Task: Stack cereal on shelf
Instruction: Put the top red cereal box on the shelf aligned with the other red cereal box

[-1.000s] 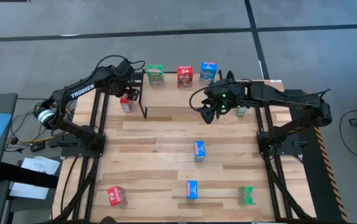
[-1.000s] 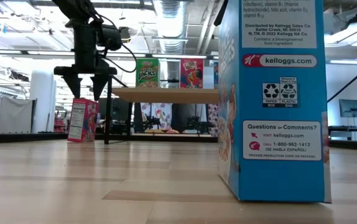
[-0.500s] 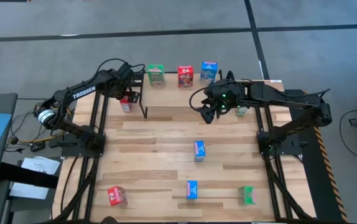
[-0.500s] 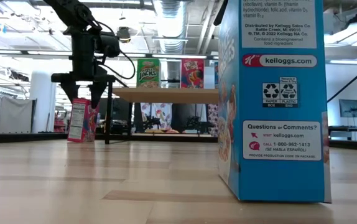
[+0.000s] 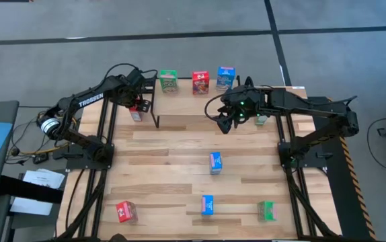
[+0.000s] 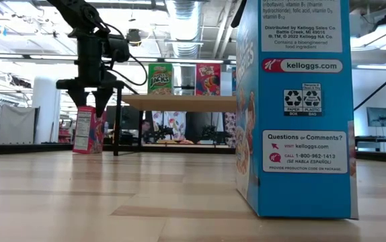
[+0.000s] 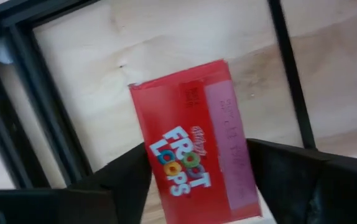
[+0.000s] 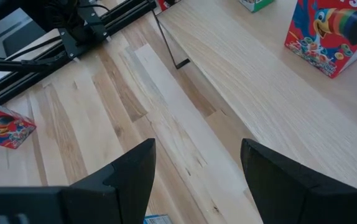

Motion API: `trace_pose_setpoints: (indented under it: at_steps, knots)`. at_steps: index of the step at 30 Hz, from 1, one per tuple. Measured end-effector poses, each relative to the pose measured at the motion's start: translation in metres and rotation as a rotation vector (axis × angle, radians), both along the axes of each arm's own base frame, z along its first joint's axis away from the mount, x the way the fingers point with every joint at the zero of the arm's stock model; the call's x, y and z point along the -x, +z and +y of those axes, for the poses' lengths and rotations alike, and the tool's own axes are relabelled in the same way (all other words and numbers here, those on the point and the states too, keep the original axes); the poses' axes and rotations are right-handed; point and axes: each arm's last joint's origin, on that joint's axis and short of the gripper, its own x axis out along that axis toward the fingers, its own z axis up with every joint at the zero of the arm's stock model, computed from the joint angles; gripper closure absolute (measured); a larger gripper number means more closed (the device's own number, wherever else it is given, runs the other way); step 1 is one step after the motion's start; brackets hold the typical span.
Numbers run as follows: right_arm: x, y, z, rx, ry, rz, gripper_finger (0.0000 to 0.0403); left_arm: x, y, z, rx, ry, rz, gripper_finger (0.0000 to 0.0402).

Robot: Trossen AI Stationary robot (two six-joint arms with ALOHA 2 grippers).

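A red cereal box (image 5: 136, 114) stands upright on the table just left of the shelf (image 5: 186, 101). My left gripper (image 5: 138, 105) reaches down over it and is shut on its top (image 6: 90, 107). A green (image 5: 168, 81), a red (image 5: 200, 82) and a blue box (image 5: 224, 77) stand along the shelf's far edge. My right gripper (image 5: 228, 124) hangs open above the shelf's right half (image 8: 197, 180), with nothing between its fingers. My left gripper has the red box (image 7: 188, 137) between its two fingers, which lie against two opposite sides near its top (image 6: 92, 111). The fingers (image 7: 272, 180) come steeply from above. The box stands upright with its bottom on the table.
On the near half of the table stand loose boxes: two blue (image 5: 215, 162) (image 5: 208, 204), a green (image 5: 266, 210) and a red (image 5: 126, 211). Another green box (image 5: 261, 119) shows partly under the right arm. The shelf's black leg (image 5: 156, 121) is close beside the held box.
My left gripper has come down a little over the red box, and its fingers have closed in from wide apart onto the box's sides. The box has stayed where it was on the table.
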Motion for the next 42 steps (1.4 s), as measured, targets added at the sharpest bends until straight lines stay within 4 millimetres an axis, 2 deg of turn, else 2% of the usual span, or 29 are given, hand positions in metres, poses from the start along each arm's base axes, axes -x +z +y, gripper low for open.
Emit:
trace_pose_setpoints:
  at_steps: [7,15,23,28,33,38,42]
  knots:
    - [0.0,0.0,0.0,0.0,0.0,0.0,0.0143,0.0,0.0,0.0,-0.007,-0.002,0.002,0.0213]
    - [0.0,0.0,0.0,0.0,0.0,0.0,0.0143,0.001,0.001,-0.003,0.042,-0.032,-0.007,0.0212]
    - [0.0,0.0,0.0,0.001,0.0,0.0,0.0143,0.004,0.016,-0.007,0.095,-0.077,0.037,0.0212]
    - [0.0,0.0,0.0,0.001,0.0,0.0,0.0143,0.01,0.033,-0.015,0.08,-0.123,0.037,0.0212]
    - [0.0,0.0,0.0,0.001,0.001,0.0,0.0143,0.022,0.06,-0.03,0.025,-0.135,-0.004,0.0212]
    - [0.0,0.0,0.0,0.002,0.002,0.001,0.0143,0.033,0.086,-0.051,-0.05,-0.167,-0.102,0.0212]
    - [0.001,-0.001,-0.003,0.0,-0.006,0.009,0.0143,0.038,0.103,-0.067,-0.089,-0.258,-0.193,0.0212]
